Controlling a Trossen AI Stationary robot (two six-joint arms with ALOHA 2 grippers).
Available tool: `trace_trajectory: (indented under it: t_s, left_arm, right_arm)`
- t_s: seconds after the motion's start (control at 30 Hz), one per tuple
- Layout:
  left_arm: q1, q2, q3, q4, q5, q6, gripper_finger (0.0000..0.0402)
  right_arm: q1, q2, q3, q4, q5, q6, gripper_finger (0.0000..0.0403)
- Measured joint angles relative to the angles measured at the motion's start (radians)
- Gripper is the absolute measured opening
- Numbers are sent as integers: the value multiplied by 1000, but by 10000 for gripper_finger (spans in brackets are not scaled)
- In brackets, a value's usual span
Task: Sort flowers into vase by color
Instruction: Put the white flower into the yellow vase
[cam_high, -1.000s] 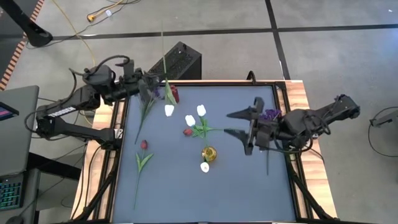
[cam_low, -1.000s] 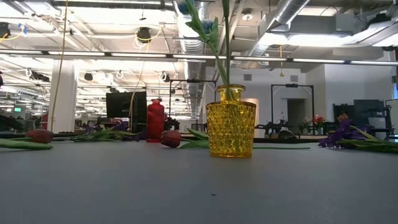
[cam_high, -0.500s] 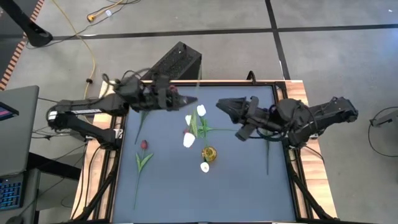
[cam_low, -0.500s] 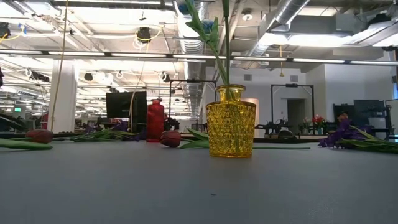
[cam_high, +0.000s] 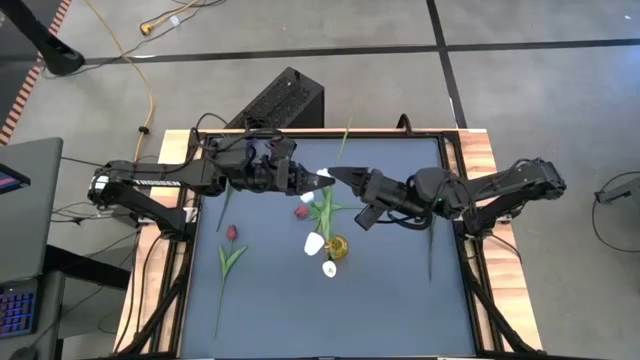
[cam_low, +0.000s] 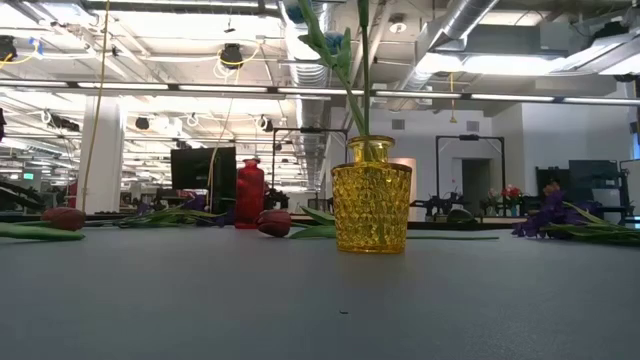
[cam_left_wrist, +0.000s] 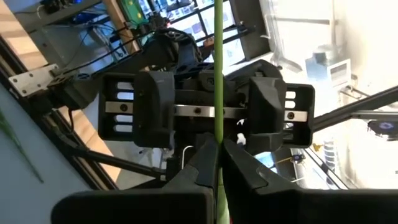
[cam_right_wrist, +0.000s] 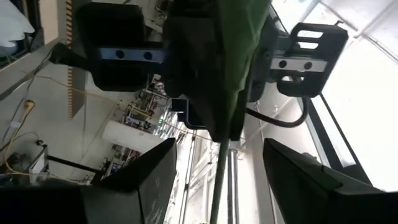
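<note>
2 claws meet mid-table: left claw (cam_high: 322, 178) grips stem (cam_left_wrist: 218, 93), right claw (cam_high: 350, 180) apparently open

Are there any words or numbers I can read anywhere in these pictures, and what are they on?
None can be read.
The yellow vase, the red vase and the flowers carry no writing.
The left pincer and right pincer meet over the table, and no label shows on either.
A green panel in the left wrist view may be a sign, but it is too blurred to read.
</note>
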Motion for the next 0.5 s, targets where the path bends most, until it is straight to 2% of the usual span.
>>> trace_trajectory:
  t_s: [0.2, 0.5]
  left_arm:
    - [3, 0, 0, -28, 19, 0, 0]
    - [4, 0, 0, -60, 27, 4, 0]
  right_arm:
    - [0, -2, 0, 5, 2, 0, 243]
    - [-9, 0, 0, -14, 3, 39, 150]
